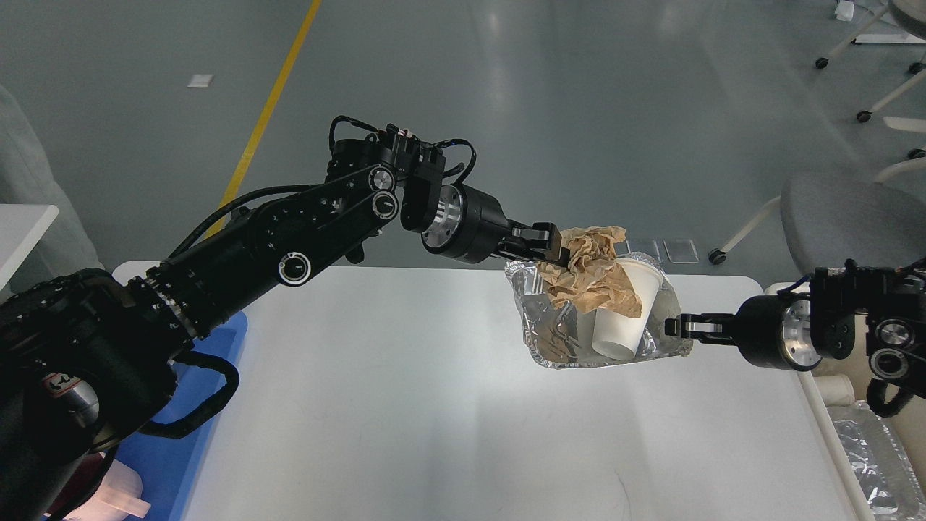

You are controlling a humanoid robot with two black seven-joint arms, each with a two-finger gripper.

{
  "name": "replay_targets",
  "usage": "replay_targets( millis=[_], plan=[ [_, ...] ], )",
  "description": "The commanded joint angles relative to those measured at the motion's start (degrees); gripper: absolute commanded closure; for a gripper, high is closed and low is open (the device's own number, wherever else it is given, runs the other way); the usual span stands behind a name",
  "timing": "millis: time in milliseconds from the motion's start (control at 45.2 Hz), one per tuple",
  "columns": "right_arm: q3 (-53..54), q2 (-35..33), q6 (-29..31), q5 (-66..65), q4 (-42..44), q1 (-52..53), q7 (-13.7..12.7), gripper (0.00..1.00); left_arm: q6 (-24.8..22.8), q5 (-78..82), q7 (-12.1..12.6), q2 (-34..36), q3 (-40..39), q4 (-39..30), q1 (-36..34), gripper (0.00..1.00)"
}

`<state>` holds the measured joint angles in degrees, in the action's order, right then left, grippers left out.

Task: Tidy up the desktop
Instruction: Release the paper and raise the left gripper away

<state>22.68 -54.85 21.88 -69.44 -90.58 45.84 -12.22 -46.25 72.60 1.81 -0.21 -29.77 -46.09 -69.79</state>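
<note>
Head view: we've got a crinkly foil tray [550, 340] held up in the air between our two arms, over the far right part of the table [405, 405]. It's stuffed with crumpled brown paper [589, 271] and a white paper cup [626, 311] lying tilted, mouth away from us.

Our left pincer [544, 244] comes in from the left and is clamped on the tray's far-left rim, right by the paper. Our right pincer [674, 326] comes in from the right and looks pinched on the near-right rim, though it's small and dark, so we can't tell for sure.

What matters next, we reckon: the tray hangs on the line between both pincers, its long side roughly on that line. The cream tub [825, 394] sits off the table's right edge, nearer the right arm, so the load probably heads that way. The blue tray [210, 405] is well apart, down left.
</note>
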Motion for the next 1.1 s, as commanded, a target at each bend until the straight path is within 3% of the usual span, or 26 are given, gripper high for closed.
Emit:
replay_targets(
  millis=[0, 133, 552, 862, 1083],
  plan=[
    [0.17, 0.00, 0.00, 0.01, -0.03, 0.03, 0.01, 1.00, 0.19, 0.00, 0.47, -0.84, 0.15, 0.04, 0.00, 0.62],
    [0.17, 0.00, 0.00, 0.01, 0.06, -0.05, 0.01, 1.00, 0.19, -0.26, 1.53, -0.93, 0.15, 0.04, 0.00, 0.51],
    [0.52, -0.17, 0.09, 0.09, 0.14, -0.05, -0.08, 1.00, 0.19, -1.14, 1.70, -0.23, -0.02, 0.04, -0.09, 0.21],
    [0.87, -1.31, 0.09, 0.18, 0.41, -0.14, -0.08, 1.00, 0.46, -3.95, 1.53, 2.23, -1.08, -0.05, -0.88, 0.18],
    [2.19, -1.31, 0.00, 2.38, 2.08, -0.49, -0.26, 1.00, 7.57, -11.95, 1.53, 8.11, -3.80, -0.05, -1.23, 0.18]
  ],
)
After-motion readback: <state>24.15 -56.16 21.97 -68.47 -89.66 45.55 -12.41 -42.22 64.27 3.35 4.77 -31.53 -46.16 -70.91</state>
